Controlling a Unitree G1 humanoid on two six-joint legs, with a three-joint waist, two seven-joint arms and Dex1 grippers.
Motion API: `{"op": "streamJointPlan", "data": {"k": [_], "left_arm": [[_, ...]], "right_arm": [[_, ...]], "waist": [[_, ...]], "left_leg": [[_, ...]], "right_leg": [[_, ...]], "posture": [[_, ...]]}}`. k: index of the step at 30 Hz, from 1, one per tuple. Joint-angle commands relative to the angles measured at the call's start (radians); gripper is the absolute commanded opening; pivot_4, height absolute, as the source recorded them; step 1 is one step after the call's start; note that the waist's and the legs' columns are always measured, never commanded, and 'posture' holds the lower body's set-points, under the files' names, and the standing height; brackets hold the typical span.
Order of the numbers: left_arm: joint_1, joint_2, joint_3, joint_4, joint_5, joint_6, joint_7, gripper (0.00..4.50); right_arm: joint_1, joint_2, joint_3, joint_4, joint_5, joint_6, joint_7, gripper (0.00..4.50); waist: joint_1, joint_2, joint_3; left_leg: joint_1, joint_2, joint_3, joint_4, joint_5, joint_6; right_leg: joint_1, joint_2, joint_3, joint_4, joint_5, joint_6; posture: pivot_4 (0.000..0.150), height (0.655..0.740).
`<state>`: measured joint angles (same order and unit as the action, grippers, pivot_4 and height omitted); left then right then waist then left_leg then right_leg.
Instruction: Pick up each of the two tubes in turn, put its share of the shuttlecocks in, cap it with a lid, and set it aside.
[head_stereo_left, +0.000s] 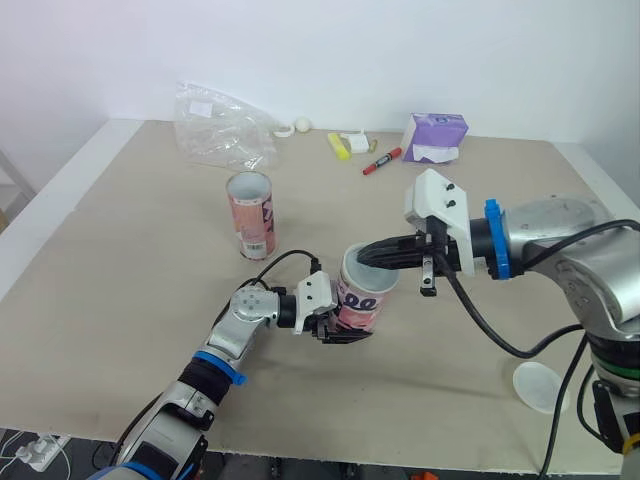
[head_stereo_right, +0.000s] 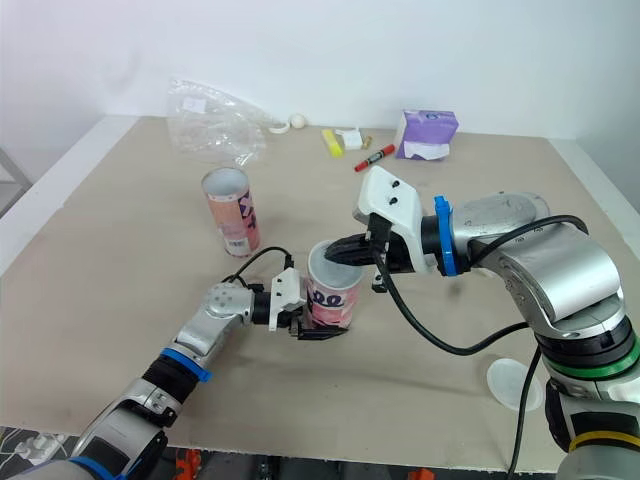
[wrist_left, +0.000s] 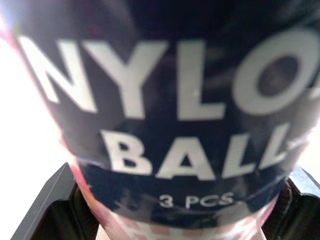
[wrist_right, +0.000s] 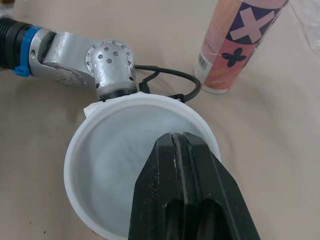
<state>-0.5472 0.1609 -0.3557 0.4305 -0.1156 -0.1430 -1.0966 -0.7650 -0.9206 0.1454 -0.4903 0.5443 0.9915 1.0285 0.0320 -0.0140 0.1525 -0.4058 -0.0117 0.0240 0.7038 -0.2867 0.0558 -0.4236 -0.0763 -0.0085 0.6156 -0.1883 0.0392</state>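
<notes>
Nearest the table's (head_stereo_left: 110, 300) front edge, off to the right, a spare white lid (head_stereo_left: 537, 385) lay flat on its own, well apart from the action. Just beyond it in the middle, the left gripper (head_stereo_left: 346, 328) was clamped on the held tube (head_stereo_left: 362, 300), its black fingers (wrist_left: 42, 212) hugging the lower part of the tube from either side; the left wrist view caught the dark label right up close, reading "NYLON BALL" and "3 PCS". The tube stood roughly upright, leaning a touch. Its mouth was covered by a white capping lid (wrist_right: 107, 165), and over that came the right gripper (head_stereo_left: 362, 258) from the right, its two fingers (wrist_right: 172, 170) pressed tight together with no gap between them, tips over the lid's surface; whether they actually touched it could not be told. Further back and to the left, the second tube (head_stereo_left: 251, 213) stood upright on the table with its mouth open, apart from both grippers. Along the far edge sat a crumpled clear plastic bag (head_stereo_left: 220, 125), a small white ball (head_stereo_left: 303, 125), a yellow object (head_stereo_left: 339, 146), a red marker (head_stereo_left: 381, 161) and a purple tissue pack (head_stereo_left: 435, 137).
</notes>
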Motion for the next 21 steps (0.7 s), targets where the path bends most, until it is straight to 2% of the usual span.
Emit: {"op": "streamJointPlan", "data": {"k": [1,7,13,17,21], "left_arm": [[0.017,-0.003,-0.021,0.021,0.028,0.016,0.008,3.66],[0.017,-0.006,-0.021,0.017,0.026,0.012,0.011,3.66],[0.022,-0.013,-0.017,0.001,0.014,0.004,0.010,3.66],[0.026,-0.013,-0.005,-0.014,-0.005,-0.014,-0.004,3.66],[0.024,-0.009,0.004,-0.013,-0.010,-0.035,-0.012,3.66]], "right_arm": [[0.017,-0.042,0.083,-0.014,-0.039,-0.003,0.028,0.06],[0.004,-0.050,0.169,0.015,-0.107,-0.023,0.036,0.06],[0.001,-0.031,0.176,0.008,-0.109,-0.020,0.047,0.06],[-0.036,-0.004,0.001,0.044,0.010,0.018,0.066,0.06],[-0.017,-0.048,-0.158,0.097,0.072,0.008,0.085,0.06]], "waist": [[0.000,0.000,0.000],[0.000,0.000,-0.006],[0.000,0.000,-0.009],[0.000,0.000,-0.009],[0.001,0.001,-0.008]], "left_leg": [[0.000,0.000,0.000,0.000,0.000,0.000],[0.002,0.000,0.000,0.000,0.000,0.000],[0.003,0.000,0.000,0.000,0.000,0.000],[0.003,0.000,0.000,0.000,0.000,0.000],[-0.001,0.000,0.000,0.000,0.000,0.000]], "right_leg": [[0.000,0.000,-0.001,0.000,0.000,0.000],[0.001,0.002,-0.002,0.000,0.000,0.000],[0.003,0.002,-0.002,0.000,0.000,0.001],[0.003,0.002,-0.002,0.000,0.000,0.001],[-0.001,0.002,-0.002,0.000,0.000,0.000]], "posture": [[0.150,0.7400],[0.150,0.7400],[0.150,0.7400],[0.150,0.7400],[0.150,0.7400]]}}
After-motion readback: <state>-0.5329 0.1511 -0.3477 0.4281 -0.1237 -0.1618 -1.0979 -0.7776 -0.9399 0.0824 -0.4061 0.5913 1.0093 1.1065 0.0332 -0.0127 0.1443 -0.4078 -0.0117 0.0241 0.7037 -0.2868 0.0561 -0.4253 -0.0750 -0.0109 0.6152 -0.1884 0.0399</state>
